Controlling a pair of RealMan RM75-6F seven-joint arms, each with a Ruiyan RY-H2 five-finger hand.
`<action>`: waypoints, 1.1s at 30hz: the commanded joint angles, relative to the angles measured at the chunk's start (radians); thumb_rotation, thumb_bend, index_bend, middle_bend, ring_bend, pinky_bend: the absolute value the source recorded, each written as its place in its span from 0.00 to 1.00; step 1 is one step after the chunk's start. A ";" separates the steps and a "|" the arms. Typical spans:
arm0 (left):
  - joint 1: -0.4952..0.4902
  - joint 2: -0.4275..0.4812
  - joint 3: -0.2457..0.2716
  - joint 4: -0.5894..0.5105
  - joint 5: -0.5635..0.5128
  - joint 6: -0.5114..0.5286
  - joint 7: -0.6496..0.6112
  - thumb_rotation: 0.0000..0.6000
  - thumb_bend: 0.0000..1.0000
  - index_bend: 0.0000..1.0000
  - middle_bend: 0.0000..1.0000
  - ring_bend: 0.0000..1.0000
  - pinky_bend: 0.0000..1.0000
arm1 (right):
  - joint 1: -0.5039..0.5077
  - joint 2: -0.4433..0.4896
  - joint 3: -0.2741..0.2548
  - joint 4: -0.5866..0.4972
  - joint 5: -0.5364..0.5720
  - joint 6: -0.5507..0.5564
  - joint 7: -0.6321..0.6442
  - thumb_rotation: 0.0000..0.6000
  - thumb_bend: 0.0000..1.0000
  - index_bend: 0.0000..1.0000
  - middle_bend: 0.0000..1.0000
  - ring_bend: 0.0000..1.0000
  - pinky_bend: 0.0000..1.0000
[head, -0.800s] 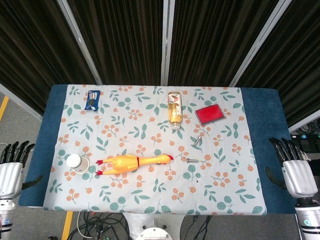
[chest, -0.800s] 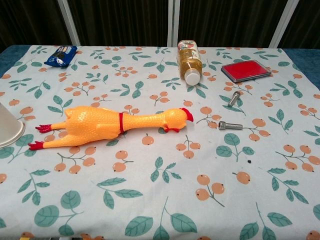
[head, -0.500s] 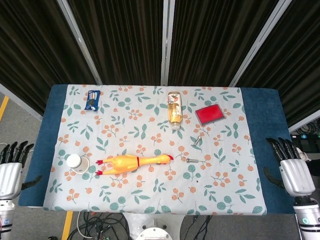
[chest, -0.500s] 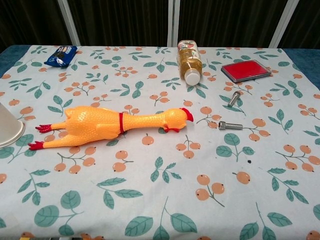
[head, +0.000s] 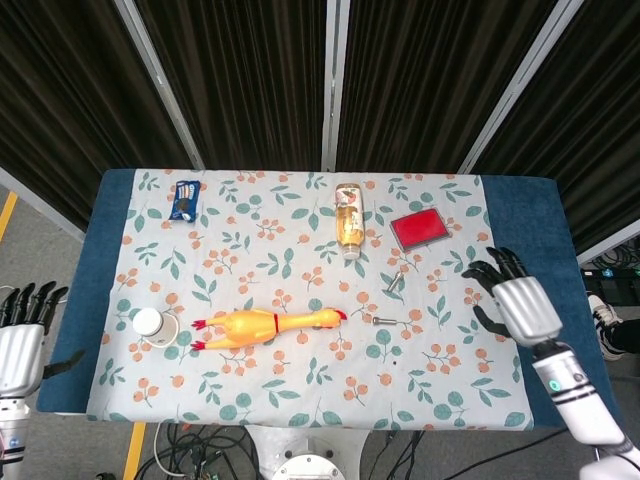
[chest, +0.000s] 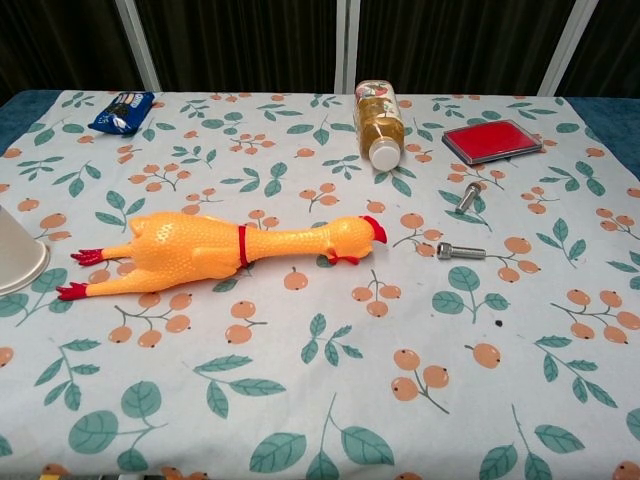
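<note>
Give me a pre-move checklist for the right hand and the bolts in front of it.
1. Right hand holds nothing, fingers apart: ok.
2. Right hand over the table's right part, apart from everything on it: ok.
3. Nearer bolt lies flat, nothing on it: ok.
4. Second bolt lies apart from the red ink pad: ok.
5. Left hand off the table's left edge, holding nothing: ok.
6. Height of the right hand above the cloth: cannot tell.
</note>
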 joint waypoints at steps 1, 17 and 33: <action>0.000 0.001 -0.001 0.000 -0.002 -0.001 -0.002 1.00 0.00 0.15 0.09 0.00 0.00 | 0.155 -0.141 0.050 0.122 0.081 -0.180 -0.138 1.00 0.31 0.34 0.24 0.00 0.01; 0.002 -0.008 -0.004 0.026 -0.027 -0.013 -0.018 1.00 0.00 0.15 0.09 0.00 0.00 | 0.292 -0.498 0.003 0.488 0.070 -0.230 -0.323 1.00 0.29 0.39 0.22 0.00 0.01; 0.006 -0.015 -0.002 0.041 -0.033 -0.017 -0.034 1.00 0.00 0.15 0.09 0.00 0.00 | 0.285 -0.589 -0.032 0.623 0.031 -0.180 -0.253 1.00 0.30 0.42 0.22 0.00 0.01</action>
